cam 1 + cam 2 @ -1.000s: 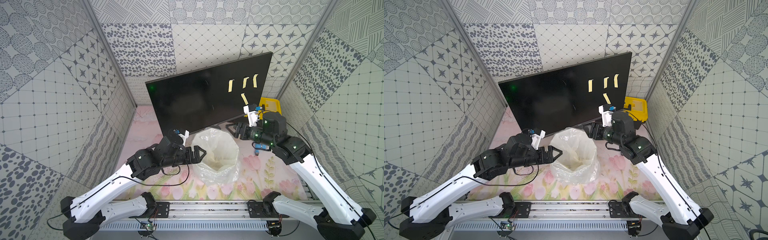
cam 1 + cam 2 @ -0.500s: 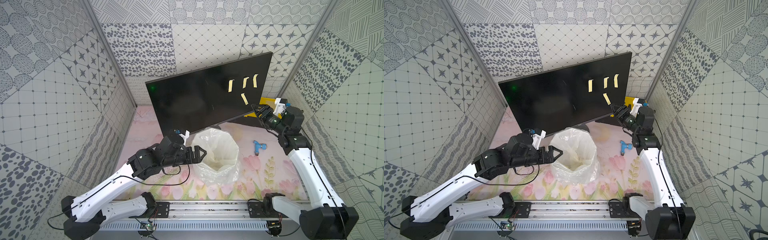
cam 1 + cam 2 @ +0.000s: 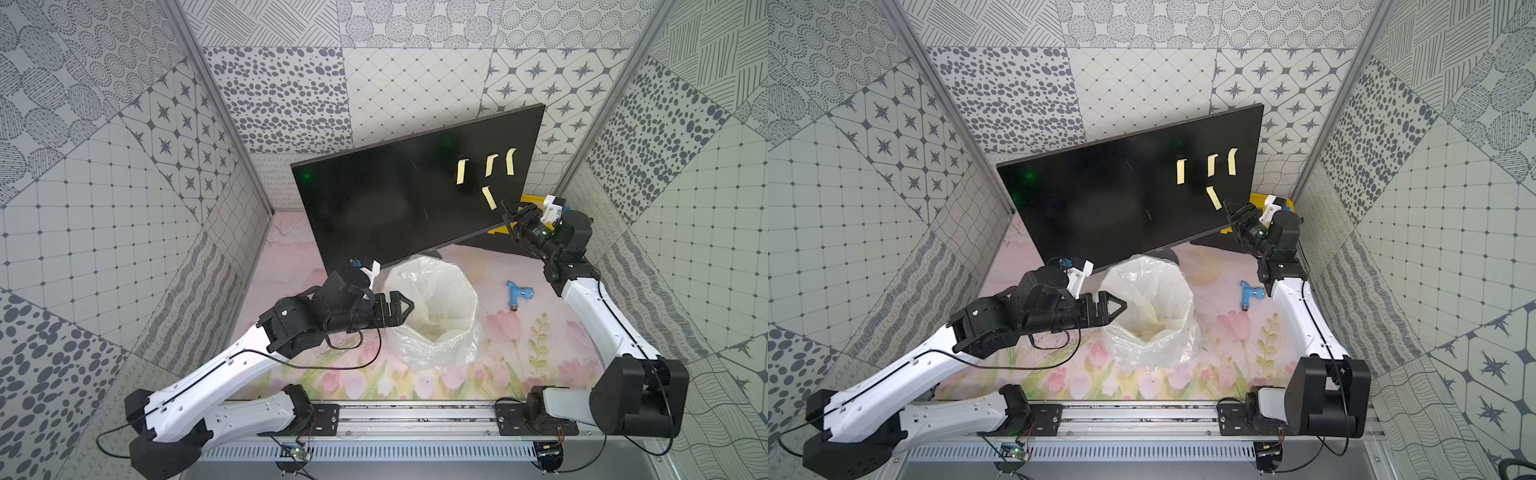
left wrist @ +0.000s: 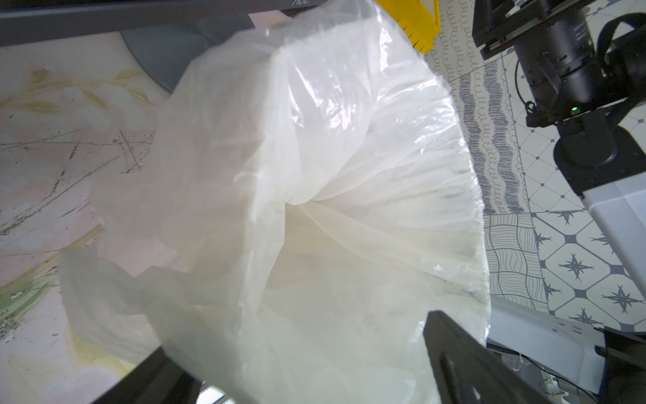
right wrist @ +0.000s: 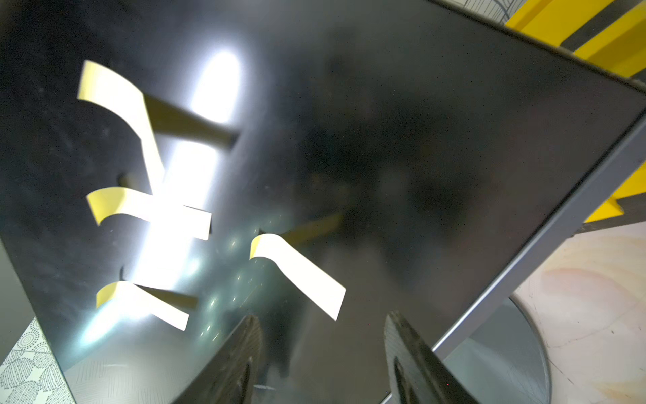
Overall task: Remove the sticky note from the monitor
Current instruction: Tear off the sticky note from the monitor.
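Note:
The black monitor (image 3: 395,203) stands tilted at the back. Several yellow sticky notes cling to its right part, their free ends curling off the glass. The lowest sticky note (image 3: 489,198) (image 5: 297,274) hangs just ahead of my right gripper (image 3: 509,208) (image 5: 321,323). That gripper points at the screen near its lower right corner, open, with nothing between the fingers (image 5: 241,349). My left gripper (image 3: 405,307) (image 4: 297,349) is open wide at the near rim of the clear plastic bag (image 3: 432,307), with plastic lying between its fingers (image 4: 451,346).
A small blue pipe fitting (image 3: 517,294) lies on the floral mat right of the bag. A yellow-and-black toolbox (image 3: 534,200) sits behind the monitor's right corner, close to my right wrist. Patterned walls enclose three sides.
My right arm swung from beside the bag up and right to the monitor's lower right corner, and its jaws narrowed a little. The left arm has not moved.

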Controlling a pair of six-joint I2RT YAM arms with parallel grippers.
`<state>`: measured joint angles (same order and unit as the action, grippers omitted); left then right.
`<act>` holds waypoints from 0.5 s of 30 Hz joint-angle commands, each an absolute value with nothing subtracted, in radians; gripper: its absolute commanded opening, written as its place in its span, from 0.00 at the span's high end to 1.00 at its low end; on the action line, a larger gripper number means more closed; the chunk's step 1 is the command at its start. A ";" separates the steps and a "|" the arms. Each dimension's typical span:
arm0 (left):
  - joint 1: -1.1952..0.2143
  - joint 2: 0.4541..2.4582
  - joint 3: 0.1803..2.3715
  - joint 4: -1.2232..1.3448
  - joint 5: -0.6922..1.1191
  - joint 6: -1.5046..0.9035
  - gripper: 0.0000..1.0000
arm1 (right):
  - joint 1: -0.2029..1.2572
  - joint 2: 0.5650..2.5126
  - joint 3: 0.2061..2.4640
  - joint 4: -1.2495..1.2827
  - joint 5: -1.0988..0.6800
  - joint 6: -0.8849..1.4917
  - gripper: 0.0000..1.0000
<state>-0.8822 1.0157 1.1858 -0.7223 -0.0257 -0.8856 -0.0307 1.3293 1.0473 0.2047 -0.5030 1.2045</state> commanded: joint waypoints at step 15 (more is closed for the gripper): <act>-0.888 1.020 1.204 -0.692 -0.025 -0.859 0.01 | -0.026 1.442 1.095 0.353 -0.540 1.244 0.49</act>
<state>-0.8822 1.0195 1.1923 -0.7227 -0.0261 -0.8856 -0.0299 1.4342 1.0546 0.2802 -0.5293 1.2438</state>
